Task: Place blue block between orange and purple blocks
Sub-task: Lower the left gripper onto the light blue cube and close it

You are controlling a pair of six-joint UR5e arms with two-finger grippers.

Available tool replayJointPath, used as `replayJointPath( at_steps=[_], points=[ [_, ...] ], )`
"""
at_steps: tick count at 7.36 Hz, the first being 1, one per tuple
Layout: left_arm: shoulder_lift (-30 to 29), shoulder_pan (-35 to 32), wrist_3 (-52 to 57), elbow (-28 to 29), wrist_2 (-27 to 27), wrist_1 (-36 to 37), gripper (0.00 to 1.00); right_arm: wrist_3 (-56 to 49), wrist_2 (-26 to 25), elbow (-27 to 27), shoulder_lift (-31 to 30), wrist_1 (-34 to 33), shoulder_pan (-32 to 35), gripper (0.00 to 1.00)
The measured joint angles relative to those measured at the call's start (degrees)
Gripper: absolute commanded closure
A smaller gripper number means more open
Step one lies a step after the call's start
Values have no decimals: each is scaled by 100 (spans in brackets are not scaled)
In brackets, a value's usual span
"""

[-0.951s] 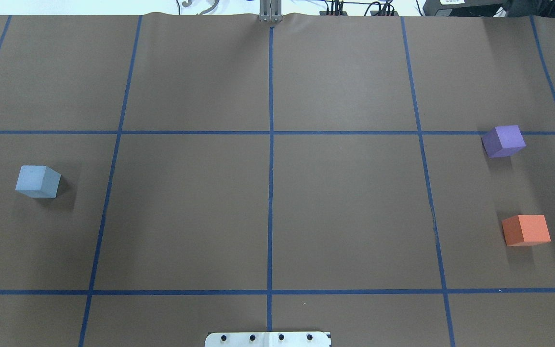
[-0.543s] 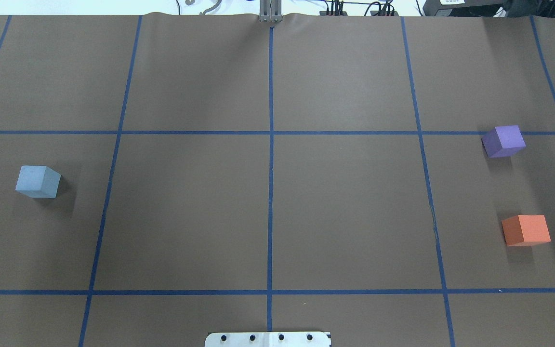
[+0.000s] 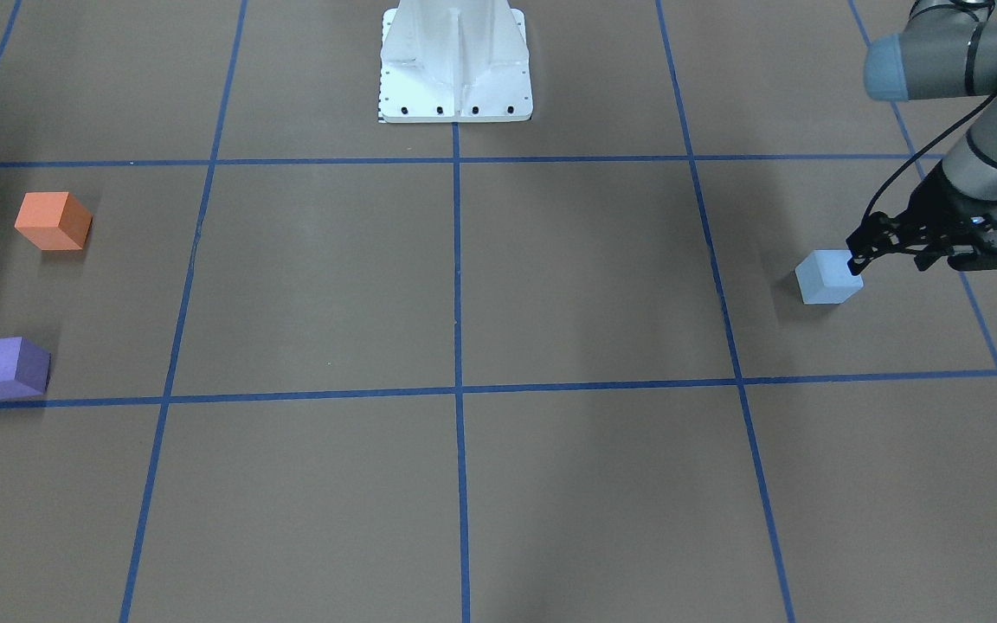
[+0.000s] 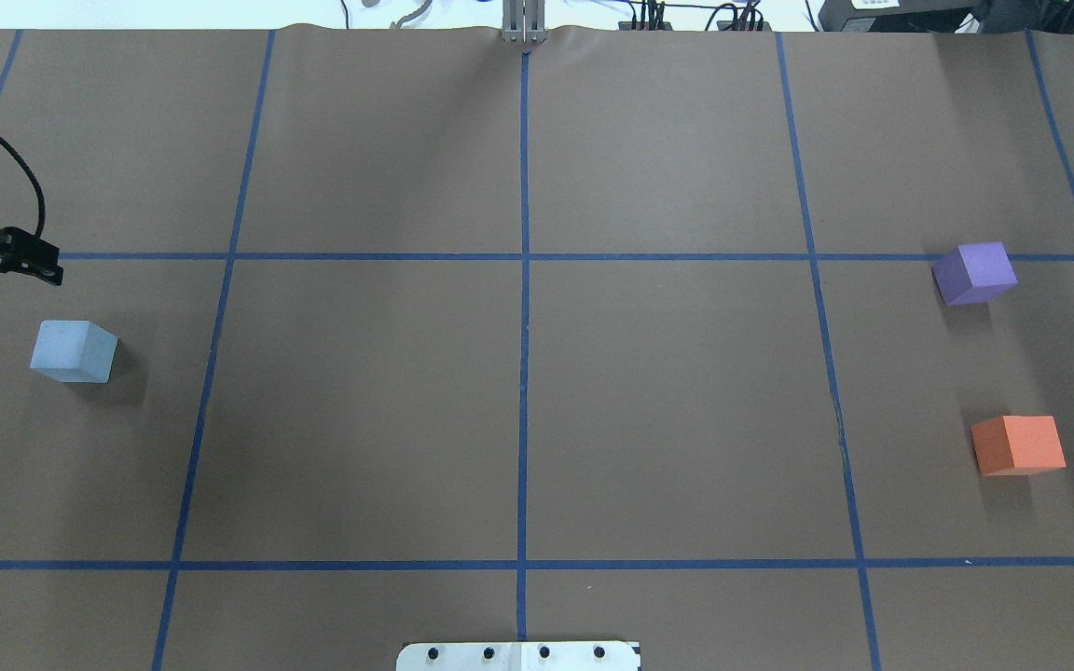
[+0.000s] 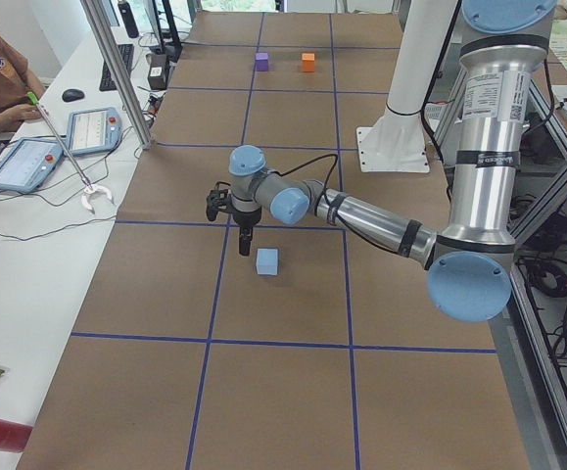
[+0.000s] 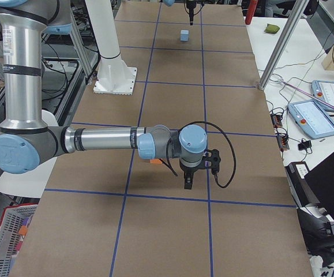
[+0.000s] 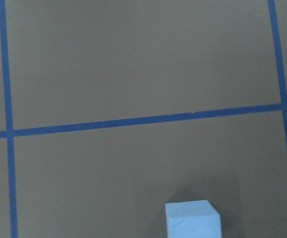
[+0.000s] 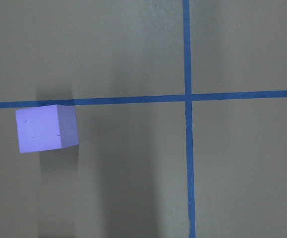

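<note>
Blue block (image 4: 74,351) just beside left fingers (image 3: 856,258).

No text, number or brand can be read. The upright silver metal tube of the near arm (image 5: 487,103) carries a dark printed strip, too small to make out. The grey tablet screens (image 5: 94,128) show only blurred panels.

one blue block (image 4: 74,351), one orange block (image 4: 1018,445), one purple block (image 4: 974,272)

Opposed exterior views sharing blue block (image 4: 74,351)
</note>
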Motion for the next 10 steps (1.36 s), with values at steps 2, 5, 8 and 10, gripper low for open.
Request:
replayJointPath(
  at_steps=[2, 5, 8, 10],
  points=[
    [198, 249, -248, 49, 161, -346, 0, 0, 4, 1, 0, 5, -6, 0],
    [342, 473, -273, 218, 281, -680, 0, -2, 12, 7, 0, 7, -6, 0],
    [287, 804, -242, 419, 288, -707, 3, -8, -4, 0, -16, 6, -6, 0],
    [252, 879, -224, 594, 288, -799, 51, -3, 9, 4, -23, 1, -5, 0]
  ],
)
